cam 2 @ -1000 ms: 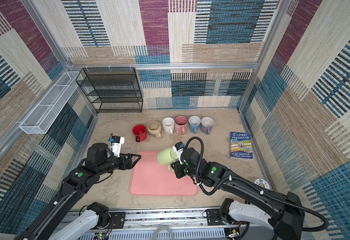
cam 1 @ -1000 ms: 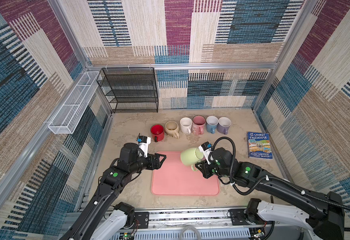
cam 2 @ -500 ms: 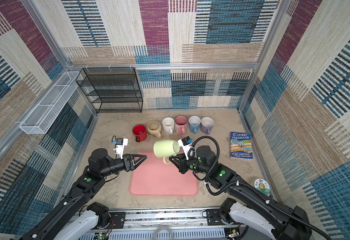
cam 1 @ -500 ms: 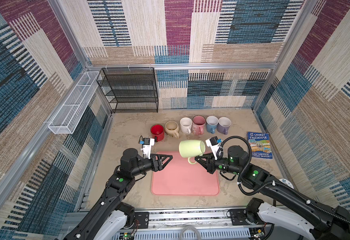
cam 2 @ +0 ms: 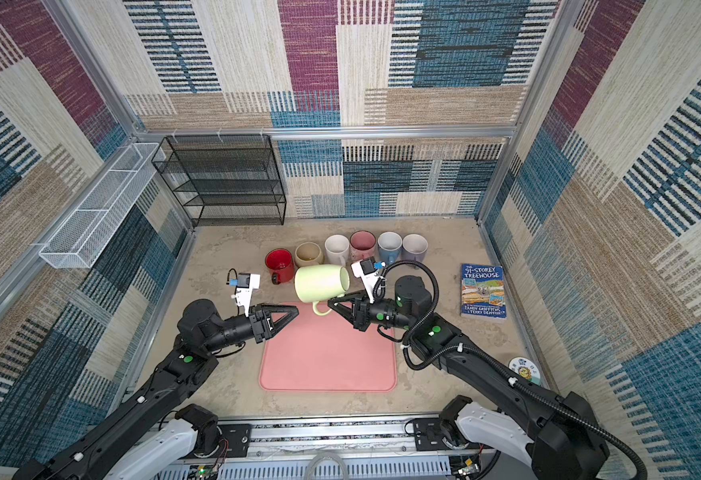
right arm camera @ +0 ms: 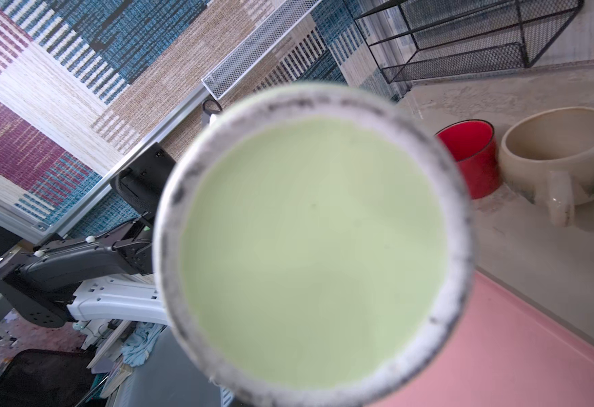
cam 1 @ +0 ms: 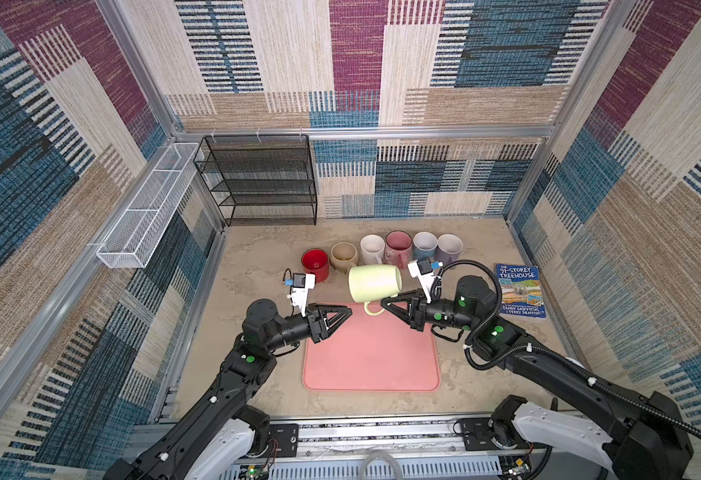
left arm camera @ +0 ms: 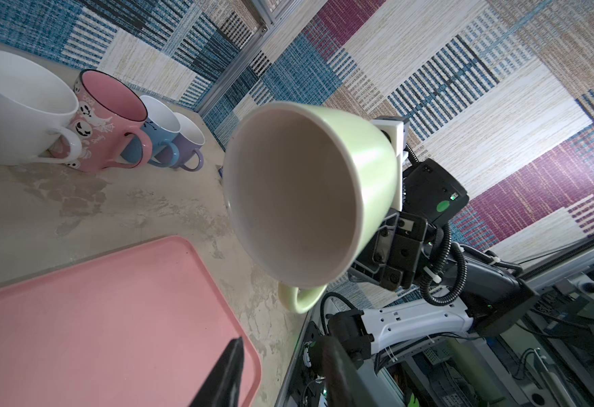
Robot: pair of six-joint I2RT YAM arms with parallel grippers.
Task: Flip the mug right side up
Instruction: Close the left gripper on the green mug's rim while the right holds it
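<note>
The mug point(cam 1: 373, 282) has swung up sideways, pinched by the right claw point(cam 1: 383, 304), near the half-open, empty left claw point(cam 1: 345, 310).

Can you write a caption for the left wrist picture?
Sideways green mug held in the air, open mouth facing us.

Seven mugs in all: six in a row just below the frame's middle (red mug point(cam 1: 314, 264), beige mug point(cam 1: 344, 257), white mug point(cam 1: 371, 248), pink mug point(cam 1: 398, 246), blue mug point(cam 1: 424, 245), lavender mug point(cam 1: 449, 247)), plus one pale green mug point(cam 1: 373, 283) just below that row. There is one pink mat point(cam 1: 371, 353), one book point(cam 1: 521, 291) at the right, and one black wire rack point(cam 1: 259, 183) and one white wire basket point(cam 1: 145, 212) at the upper left.
</note>
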